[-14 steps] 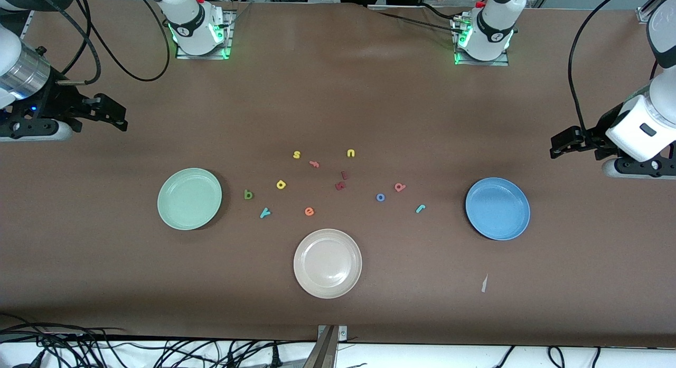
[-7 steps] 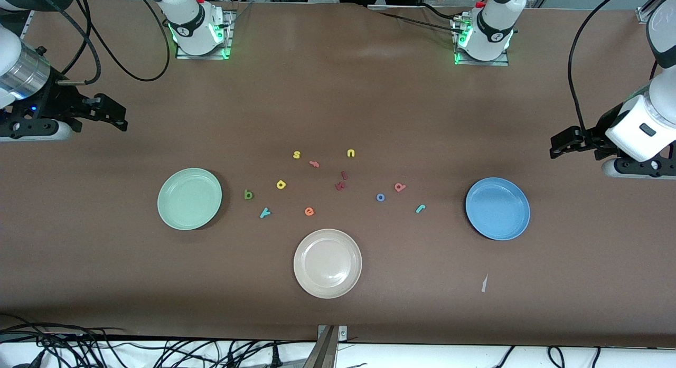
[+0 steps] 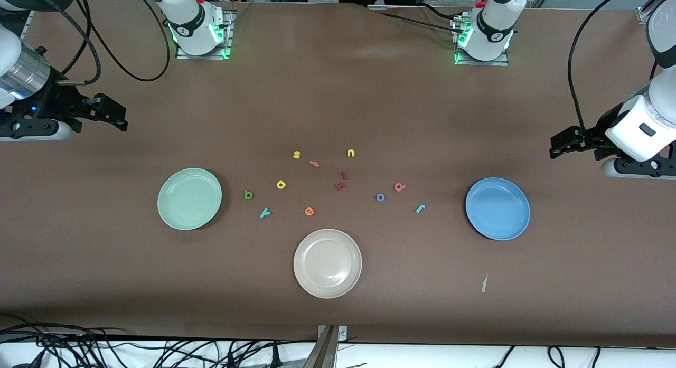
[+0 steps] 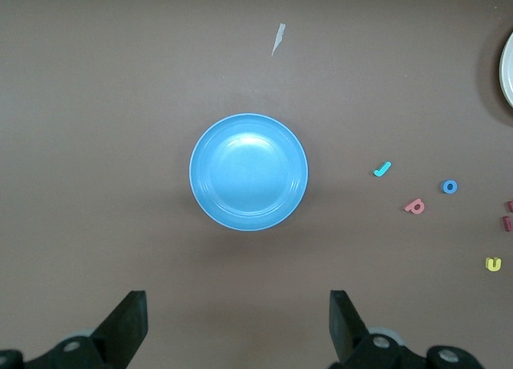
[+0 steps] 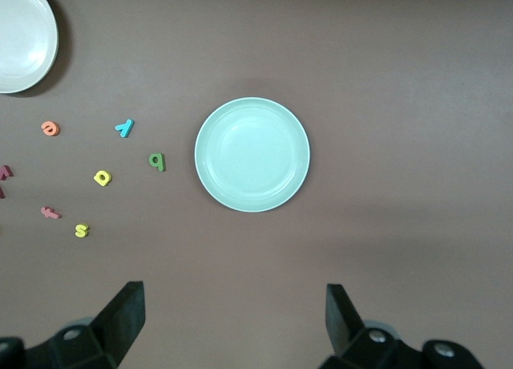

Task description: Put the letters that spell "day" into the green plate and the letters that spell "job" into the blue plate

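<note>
The green plate [image 3: 189, 198] [image 5: 252, 154] lies toward the right arm's end of the table, the blue plate [image 3: 497, 208] [image 4: 248, 172] toward the left arm's end. Beside the green plate lie the olive "b" [image 3: 248, 195] [image 5: 157, 161], yellow "a" [image 3: 281, 185] [image 5: 103, 177] and teal "y" [image 3: 265, 213] [image 5: 124, 127]. Beside the blue plate lie the teal "j" [image 3: 420, 208] [image 4: 382, 169], blue "o" [image 3: 381, 197] [image 4: 450, 187] and pink "b" [image 3: 400, 187] [image 4: 414, 206]. My right gripper [image 3: 119, 117] [image 5: 235, 317] and left gripper [image 3: 555, 146] [image 4: 238, 321] hang open and empty over bare table at their own ends.
A beige-white plate [image 3: 327, 263] sits nearer the front camera than the letters. Other letters lie mid-table: yellow "s" [image 3: 297, 154] and "u" [image 3: 350, 153], salmon "f" [image 3: 315, 164], orange "e" [image 3: 309, 211], two dark red ones [image 3: 340, 186]. A paper scrap [image 3: 484, 283] lies beside the blue plate.
</note>
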